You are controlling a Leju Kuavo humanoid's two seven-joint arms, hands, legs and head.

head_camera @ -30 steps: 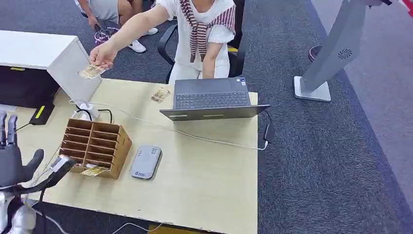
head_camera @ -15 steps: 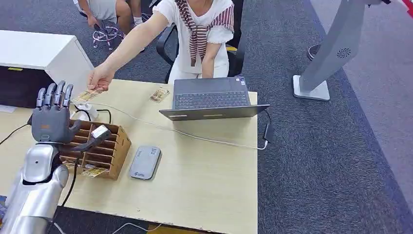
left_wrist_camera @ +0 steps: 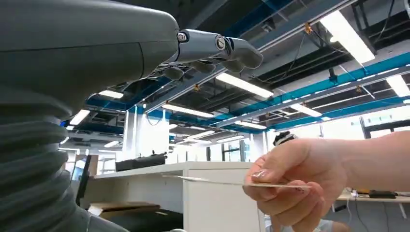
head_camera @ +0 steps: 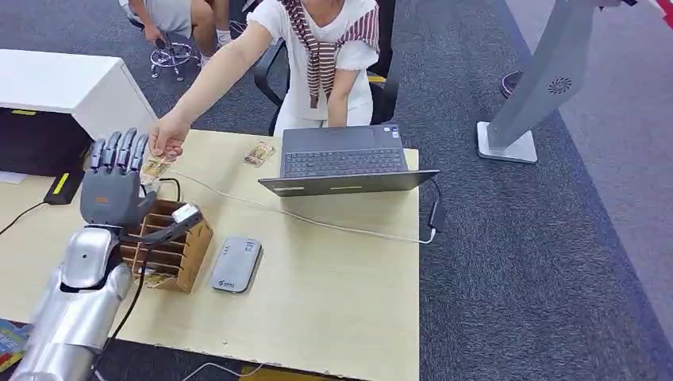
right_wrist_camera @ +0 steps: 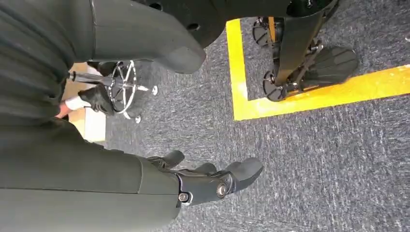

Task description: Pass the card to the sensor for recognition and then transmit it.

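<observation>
A wooden slotted organizer (head_camera: 171, 238) on the worktop (head_camera: 333, 278) held one card (head_camera: 155, 279) in a front slot. A second card (head_camera: 156, 167), at eleven o'clock, stayed in a person's hand (head_camera: 168, 136); a third card (head_camera: 260, 153) lay beside the laptop (head_camera: 347, 161). Left hand (head_camera: 116, 186) stood raised, fingers (head_camera: 119, 149) wide, empty; right hand (right_wrist_camera: 208, 181) hung loosely spread.

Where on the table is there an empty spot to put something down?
The biggest bare patch of the table lies in front of the laptop, right of the grey card reader, down to the near edge. It is crowded at the left: the wooden slotted box, the left hand and the person's hand holding a card.
</observation>
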